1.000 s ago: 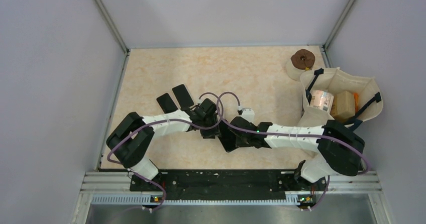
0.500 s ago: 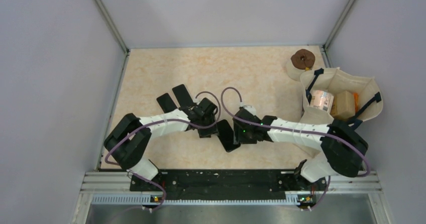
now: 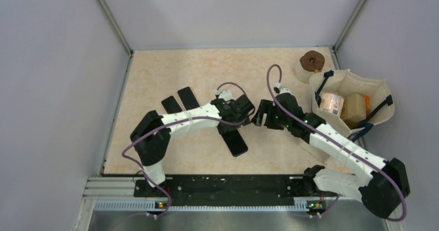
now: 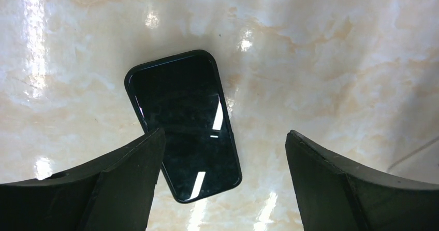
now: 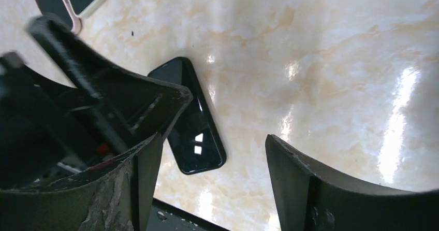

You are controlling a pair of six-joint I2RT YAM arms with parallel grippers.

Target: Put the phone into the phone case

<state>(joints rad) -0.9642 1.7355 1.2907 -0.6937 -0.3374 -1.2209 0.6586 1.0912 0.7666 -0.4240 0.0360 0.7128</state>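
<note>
Both arms bend inward over the worktop [image 3: 207, 70]; left hand [image 4: 223, 140] hangs spread above the phone [image 4: 181, 122], right hand [image 5: 209, 144] just beside, also spread.

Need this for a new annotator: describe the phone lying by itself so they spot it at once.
Start at the beige marble table and go to its middle, toward the near edge. The phone lies flat there, glossy black, alone, whereas the two dark slabs lie side by side farther left.

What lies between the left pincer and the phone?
Nothing. In the left wrist view the phone lies on the table, framed by the open left pincer, with no object in the gap.
</note>
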